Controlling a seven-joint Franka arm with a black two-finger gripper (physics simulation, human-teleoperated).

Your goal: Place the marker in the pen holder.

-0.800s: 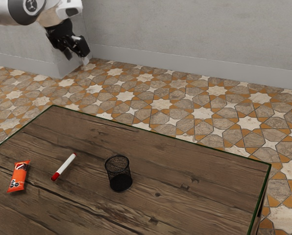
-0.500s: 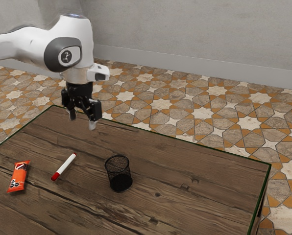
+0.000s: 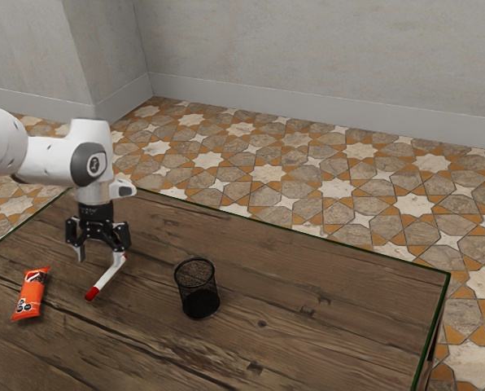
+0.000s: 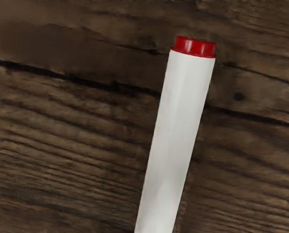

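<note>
Ext. view: arm (image 3: pixel 49 159) comes in from the L edge, approx. mid-height, w/ its black gripper (image 3: pixel 100 257) pointing down over the tabletop (image 3: pixel 308 330), left of center in the frame. Gripper's open, fingers spread well apart, nothing gripped. The finger nearer the frame's center is right by the marker's upper end & overlaps it in this view; can't tell if they touch.

Marker (image 3: pixel 107 278) lies on the table, lower-left part of the frame, on a diagonal: white barrel, red cap (image 3: pixel 91 294) toward the lower L, other end toward the upper R, under the gripper. It's outside the pen holder (image 3: pixel 198 283), a blk mesh cup standing upright a bit left of the frame's bottom center, w/ a gap btwn the two.

Orange snack packet (image 3: pixel 32 294) lies flat at lower L, near the marker's capped end, not touching. Table's dk brown wood planks w/ a thin green edge (image 3: pixel 348 248); behind it, patterned tile floor (image 3: pixel 332 189), then gray wall (image 3: pixel 308 57) across the top.

Wrist view: marker's white barrel is close under the hand, w/ a short red end piece (image 4: pixel 195 47); a dk crack (image 4: pixel 86 81) runs thru the wood beneath.
</note>
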